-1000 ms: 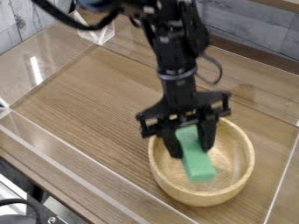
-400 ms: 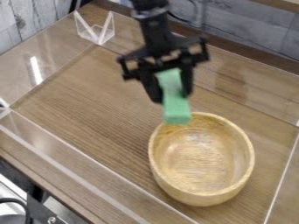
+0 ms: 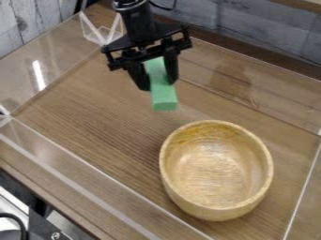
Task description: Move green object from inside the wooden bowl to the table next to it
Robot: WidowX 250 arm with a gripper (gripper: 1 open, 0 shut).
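The green block (image 3: pixel 163 86) is hanging in the air, clear of the bowl (image 3: pixel 217 170), clamped between the two dark fingers of the gripper (image 3: pixel 156 76), which is clenching it near its upper end so that most of the block's length is sticking out below the fingertips. The block is tilting a little, its lower end pointing down toward the table (image 3: pixel 88 117) and slightly toward the bowl. It is sitting up and to the left of the bowl in the view, above bare tabletop, not touching the wood below it and not touching the bowl's rim. The bowl is resting on the table at the lower right, upright, its thick tan rim facing the camera, and it is holding nothing; only its grained inner surface is showing. The black arm (image 3: pixel 135 17) is reaching down from the top edge of the view, with the gripper pointing steeply downward. Clear acrylic walls (image 3: pixel 51 66) are running around the table, with one corner standing behind the arm.
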